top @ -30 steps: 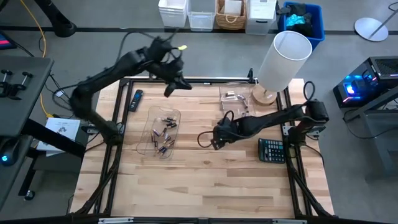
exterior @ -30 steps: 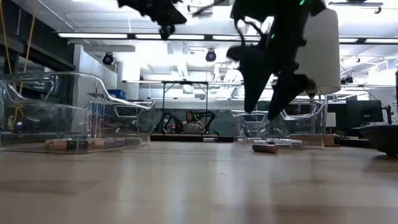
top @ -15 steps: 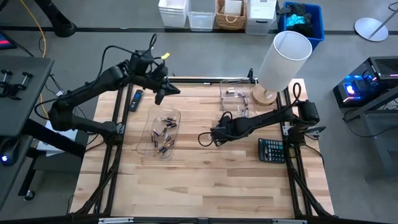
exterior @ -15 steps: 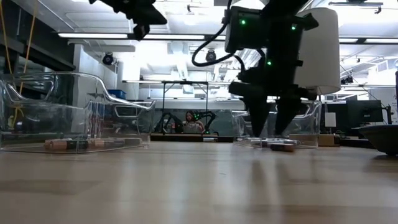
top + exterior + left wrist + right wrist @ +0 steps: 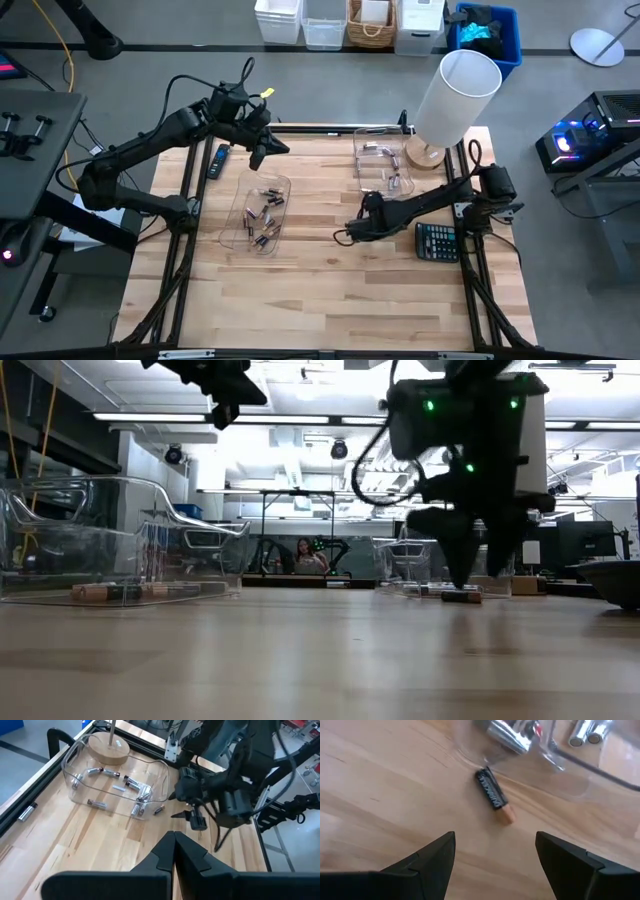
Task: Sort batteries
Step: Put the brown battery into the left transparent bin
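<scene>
Wooden tabletop (image 5: 330, 290): right gripper (image 5: 495, 851), jaws wide, hangs over a stray dark battery (image 5: 494, 796) lying just ahead betw. its fingers, beside the clear tray (image 5: 382, 152), prob. lining up a pick; left gripper (image 5: 258, 156) shut, raised, waiting.

Lighting is bright and even from above. In the low view, ceiling light strips (image 5: 170, 417) glare white, leaving the arms as dark silhouettes; the near surface (image 5: 300, 670) is soft. In the right wrist view, the clear tray (image 5: 520, 750) is blurred.
</scene>
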You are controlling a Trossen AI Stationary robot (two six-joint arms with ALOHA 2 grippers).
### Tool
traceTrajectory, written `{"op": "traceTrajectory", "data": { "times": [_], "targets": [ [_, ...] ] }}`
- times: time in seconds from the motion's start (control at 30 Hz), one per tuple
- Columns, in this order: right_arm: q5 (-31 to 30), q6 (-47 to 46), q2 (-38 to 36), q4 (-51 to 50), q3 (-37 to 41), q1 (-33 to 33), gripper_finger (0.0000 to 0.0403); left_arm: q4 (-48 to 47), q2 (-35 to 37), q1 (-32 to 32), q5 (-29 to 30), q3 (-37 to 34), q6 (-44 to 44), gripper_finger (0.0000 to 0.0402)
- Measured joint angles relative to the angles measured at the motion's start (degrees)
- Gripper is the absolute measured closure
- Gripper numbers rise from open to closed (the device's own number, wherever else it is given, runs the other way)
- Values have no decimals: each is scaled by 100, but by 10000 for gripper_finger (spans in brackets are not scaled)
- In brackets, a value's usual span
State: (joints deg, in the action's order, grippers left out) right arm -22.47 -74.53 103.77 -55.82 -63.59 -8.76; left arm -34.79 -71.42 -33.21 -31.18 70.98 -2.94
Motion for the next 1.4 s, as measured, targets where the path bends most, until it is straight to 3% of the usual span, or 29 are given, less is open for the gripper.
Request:
{"op": "traceTrajectory", "data": {
  "times": [0.3,0.5,0.67,0.93,1.4],
  "targets": [
    [-104,1376,-4,1148,530,363,133,-2,0,0,13,2,-166,401],
    [30,1941,-15,1280,563,491,134,-2,0,0,17,4,-289,401],
    [390,2386,-26,1404,563,572,160,-2,0,0,26,4,-289,401],
    [497,2403,-18,1452,548,505,204,-2,0,0,35,7,-292,401],
    [798,1883,-48,1489,548,20,208,-2,0,-2,37,7,-249,401]
  ]
}}
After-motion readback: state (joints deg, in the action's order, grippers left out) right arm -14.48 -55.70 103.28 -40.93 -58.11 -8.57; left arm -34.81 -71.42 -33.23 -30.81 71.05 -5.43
